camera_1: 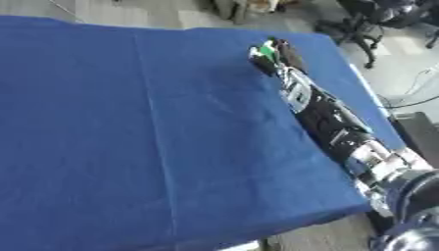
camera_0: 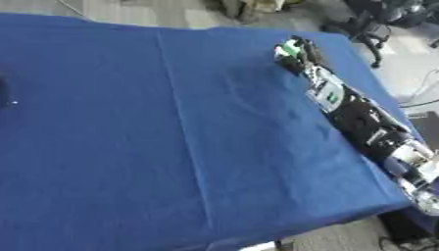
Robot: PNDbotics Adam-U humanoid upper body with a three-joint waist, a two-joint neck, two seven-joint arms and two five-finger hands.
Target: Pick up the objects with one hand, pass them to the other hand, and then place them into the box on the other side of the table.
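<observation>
Reaching across the blue table with a green thing in the right hand

Stretching from the lower right corner toward the far right part of the table, the right arm (camera_1: pixel 334 130) lies long and nearly straight, low over the cloth. At its end the right hand (camera_0: pixel 296 56) has its dark fingers curled round a small green object (camera_0: pixel 291 48); only a green patch with a bit of white shows between the fingers, and its shape cannot be made out. Hand and object sit near the table's far right corner, above the blue tablecloth (camera_0: pixel 171 147), and they do not touch the cloth.

Behind the hand, the forearm shows a white and silver section, then a black one, then silver joints toward the elbow.

A long crease runs down the cloth from the far edge to the near edge, well to the left of the arm.

In the left eye view a dark shape (camera_0: pixel 3 93) shows at the left edge of the picture; the right eye view does not show it. The right eye view shows more of the upper arm at the lower right corner
</observation>
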